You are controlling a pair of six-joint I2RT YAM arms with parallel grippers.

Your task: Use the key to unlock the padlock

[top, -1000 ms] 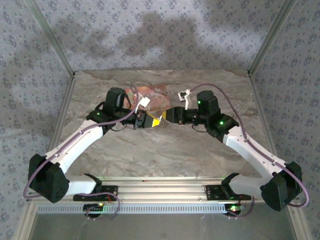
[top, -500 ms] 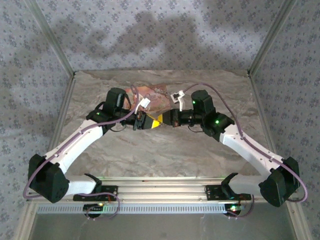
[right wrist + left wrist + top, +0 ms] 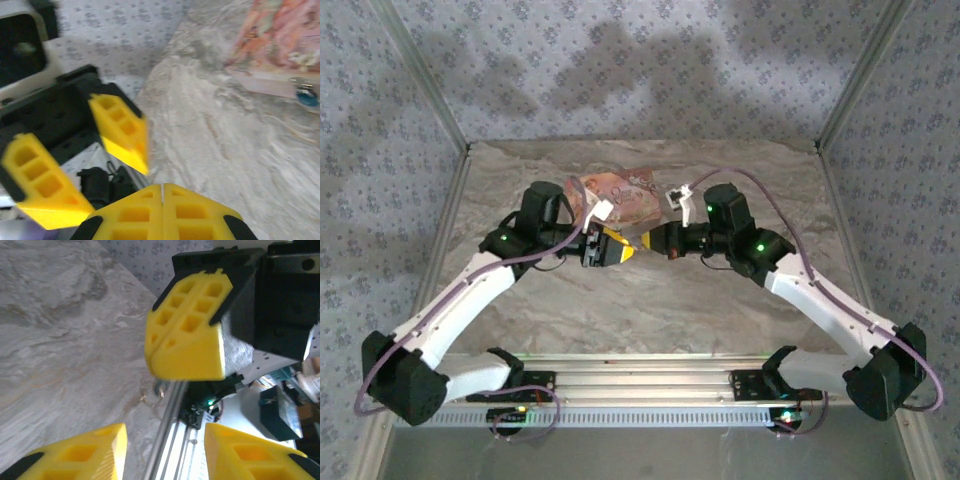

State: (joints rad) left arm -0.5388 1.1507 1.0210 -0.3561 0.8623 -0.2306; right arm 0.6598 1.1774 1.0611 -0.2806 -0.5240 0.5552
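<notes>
padlock (image 3: pixel 304 95): tiny bluish body, silver shackle, lying on the desk (image 3: pixel 240 150) just beside the pink box (image 3: pixel 280 40), toward the far edge. judged light, hard, slick metal, apt to skid; pinch the body's flat sides. left hand (image 3: pixel 165 440) fingers wide apart, empty. right hand (image 3: pixel 162 192) pressed closed. metal glint (image 3: pixel 156 390) under its tips, maybe the key, too blurred to tell. keyhole not made out.

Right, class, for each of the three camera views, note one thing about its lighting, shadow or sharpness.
Top view: even light, with soft arm shadows on the back wall. Left wrist view: the right hand is fairly crisp, but the picture's right edge is washed out. Right wrist view: the left hand is smeared by blur and the pink box is soft.
</notes>
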